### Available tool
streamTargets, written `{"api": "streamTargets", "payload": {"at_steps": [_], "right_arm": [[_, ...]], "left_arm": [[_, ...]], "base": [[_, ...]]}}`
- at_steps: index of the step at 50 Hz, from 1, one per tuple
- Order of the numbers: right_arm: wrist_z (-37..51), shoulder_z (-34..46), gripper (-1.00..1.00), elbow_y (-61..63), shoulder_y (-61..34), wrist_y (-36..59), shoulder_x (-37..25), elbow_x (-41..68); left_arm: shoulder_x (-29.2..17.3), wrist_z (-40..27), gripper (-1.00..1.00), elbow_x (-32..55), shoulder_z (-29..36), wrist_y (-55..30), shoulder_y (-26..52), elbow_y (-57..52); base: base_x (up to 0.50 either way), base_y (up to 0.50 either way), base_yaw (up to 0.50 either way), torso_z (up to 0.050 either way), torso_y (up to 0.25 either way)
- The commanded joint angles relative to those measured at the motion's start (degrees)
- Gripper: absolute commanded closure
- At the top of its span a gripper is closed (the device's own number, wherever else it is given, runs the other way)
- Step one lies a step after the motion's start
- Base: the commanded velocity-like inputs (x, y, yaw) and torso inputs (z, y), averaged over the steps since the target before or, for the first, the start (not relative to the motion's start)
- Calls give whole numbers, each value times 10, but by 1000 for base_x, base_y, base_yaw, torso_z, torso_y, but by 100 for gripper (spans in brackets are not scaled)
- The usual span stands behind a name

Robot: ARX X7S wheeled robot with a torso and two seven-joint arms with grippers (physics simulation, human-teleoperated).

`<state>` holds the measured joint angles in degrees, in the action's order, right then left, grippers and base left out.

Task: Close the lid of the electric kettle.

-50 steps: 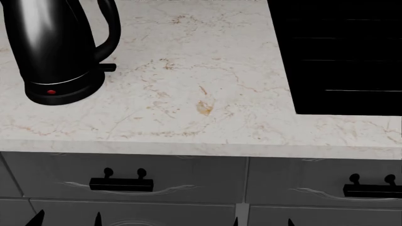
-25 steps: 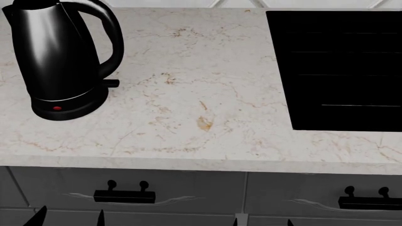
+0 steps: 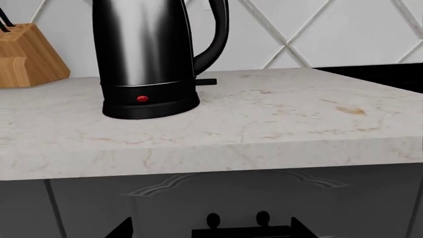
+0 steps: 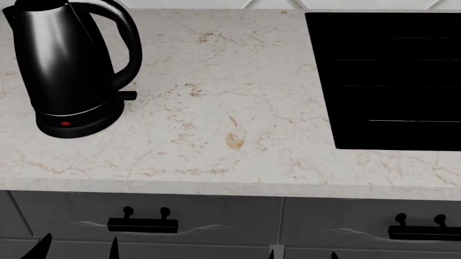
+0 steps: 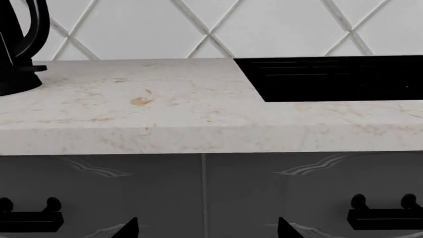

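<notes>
The electric kettle [image 4: 65,65] is glossy black and stands on its round base with a red light [image 4: 66,124] at the back left of the marble counter [image 4: 230,108]. Its loop handle [image 4: 131,43] faces right. The top of the kettle is cut off in every view, so the lid is out of view. The kettle also shows in the left wrist view [image 3: 145,54] and at the edge of the right wrist view [image 5: 17,49]. My left gripper [image 4: 79,251] [image 3: 211,230] and right gripper [image 4: 303,256] [image 5: 208,229] are both open and empty, low in front of the drawers, below the counter edge.
A black cooktop [image 4: 389,81] is set into the counter at the right. A wooden knife block [image 3: 26,54] stands left of the kettle. Grey drawers with black handles [image 4: 142,224] [image 4: 425,231] lie under the counter. A tiled wall [image 5: 211,25] rises behind.
The head view has tilted up since one second ago, so the kettle and counter sit lower in the picture. Only my grippers have moved slightly in the last half second.
</notes>
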<state>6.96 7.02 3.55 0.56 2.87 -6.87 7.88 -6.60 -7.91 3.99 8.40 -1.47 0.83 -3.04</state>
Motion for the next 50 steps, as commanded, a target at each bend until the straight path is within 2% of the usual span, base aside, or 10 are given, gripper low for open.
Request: {"api": "streamTargets", "payload": {"at_steps": [1, 17, 33, 34, 38, 41, 44, 48, 50], "right_arm": [[20, -7, -100, 123, 11, 104, -26, 25], [41, -30, -100, 375, 1, 301, -79, 92], [71, -85, -100, 518, -82, 477, -112, 180], [73, -87, -100, 521, -85, 481, -114, 182], [82, -107, -100, 546, -115, 524, -121, 210], [91, -112, -100, 558, -130, 546, -126, 226], [123, -116, -100, 563, -153, 565, -147, 275], [229, -102, -100, 564, -198, 556, -224, 402], [269, -98, -100, 563, -215, 548, -252, 454]], "left_arm": [[-19, -14, -100, 10, 0, -96, -11, -121], [-77, -10, -100, 28, 1, -324, -14, -425], [-114, -16, -100, 73, -42, -480, 51, -569], [-123, -27, -100, 83, -39, -479, 54, -569], [-258, -204, -100, 265, -5, -450, 100, -569], [-330, -294, -100, 358, 25, -420, 135, -569], [-376, -346, -100, 421, 43, -398, 169, -568], [-435, -403, -100, 477, 78, -370, 222, -569], [-448, -418, -100, 495, 85, -362, 238, -568]], "base": [[0, 0, 0, 0, 0], [0, 0, 0, 0, 0], [0, 0, 0, 0, 0], [0, 0, 0, 0, 0], [0, 0, 0, 0, 0], [0, 0, 0, 0, 0], [0, 0, 0, 0, 0], [0, 0, 0, 0, 0], [0, 0, 0, 0, 0]]}}
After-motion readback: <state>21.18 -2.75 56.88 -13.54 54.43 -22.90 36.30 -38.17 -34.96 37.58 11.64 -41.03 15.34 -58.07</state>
